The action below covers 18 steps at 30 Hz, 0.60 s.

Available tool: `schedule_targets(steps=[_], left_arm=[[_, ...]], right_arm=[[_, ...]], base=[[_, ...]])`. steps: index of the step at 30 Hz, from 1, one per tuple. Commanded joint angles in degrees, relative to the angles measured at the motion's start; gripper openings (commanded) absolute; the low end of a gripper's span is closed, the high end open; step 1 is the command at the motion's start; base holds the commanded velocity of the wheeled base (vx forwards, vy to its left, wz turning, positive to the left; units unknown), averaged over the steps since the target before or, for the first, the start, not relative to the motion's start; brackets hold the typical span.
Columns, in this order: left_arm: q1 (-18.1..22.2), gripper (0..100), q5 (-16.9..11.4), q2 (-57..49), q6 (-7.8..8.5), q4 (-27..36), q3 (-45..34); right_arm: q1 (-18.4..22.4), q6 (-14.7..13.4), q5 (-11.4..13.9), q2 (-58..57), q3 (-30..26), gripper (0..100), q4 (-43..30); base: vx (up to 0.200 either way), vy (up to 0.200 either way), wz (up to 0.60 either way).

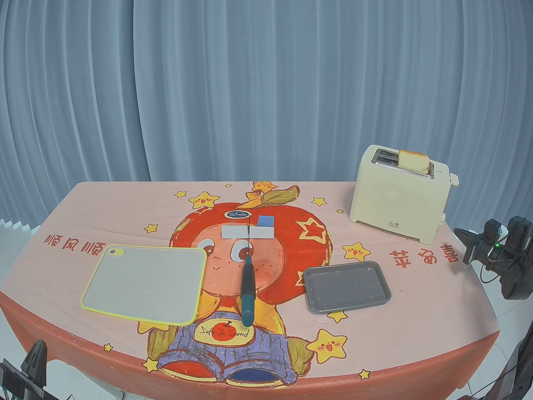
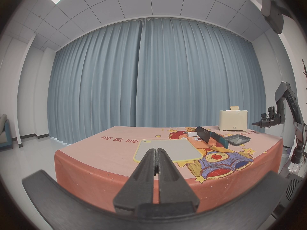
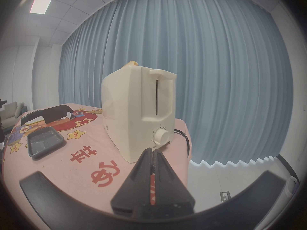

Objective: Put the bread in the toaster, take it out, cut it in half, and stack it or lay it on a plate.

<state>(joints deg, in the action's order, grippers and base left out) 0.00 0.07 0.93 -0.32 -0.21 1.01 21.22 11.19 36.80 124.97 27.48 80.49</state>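
Note:
A slice of bread (image 1: 414, 161) stands up out of a slot of the cream toaster (image 1: 400, 194) at the table's back right; the toaster (image 3: 137, 109) faces the right wrist view end-on, with its lever up. A knife (image 1: 247, 284) with a teal handle rests on its stand at the table's middle. Left of it lies a grey cutting board (image 1: 145, 283) with a yellow rim, and right of it a dark grey tray-like plate (image 1: 346, 286). My right gripper (image 3: 153, 158) is shut, off the table's right edge, near the toaster's end. My left gripper (image 2: 157, 158) is shut, in front of the front left corner.
The table (image 1: 100, 212) wears a pink cloth with a cartoon apple print. A black cord (image 3: 184, 139) runs from the toaster's end over the table edge. Blue curtains hang behind. Free cloth lies between the toaster and the plate.

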Motion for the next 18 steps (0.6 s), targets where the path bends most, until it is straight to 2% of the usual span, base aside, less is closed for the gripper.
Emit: schedule_targets(steps=[1, 8, 13, 18], left_arm=[[0.0, 0, 0.0, -0.9, -0.03, 0.0, -1.0], [0.0, 0, 0.0, -0.9, -0.03, 0.0, -1.0], [0.0, 0, 0.0, -0.9, -0.03, 0.0, -1.0], [0.0, 0, 0.0, -0.9, -0.03, 0.0, -1.0]], right_arm=[[-1.1, 0.0, -0.1, 0.0, 1.4, 0, -0.5], [-0.6, -1.3, -0.8, -0.4, 3.1, 0, -1.0], [-0.9, -1.5, -3.1, -2.2, 3.5, 0, -6.8], [-1.2, -1.5, -3.3, -2.0, 3.3, 0, -6.8]], base=[[0.0, 0.0, 0.0], [0.0, 0.0, 0.0], [0.0, 0.0, 0.0], [0.0, 0.0, 0.0]])
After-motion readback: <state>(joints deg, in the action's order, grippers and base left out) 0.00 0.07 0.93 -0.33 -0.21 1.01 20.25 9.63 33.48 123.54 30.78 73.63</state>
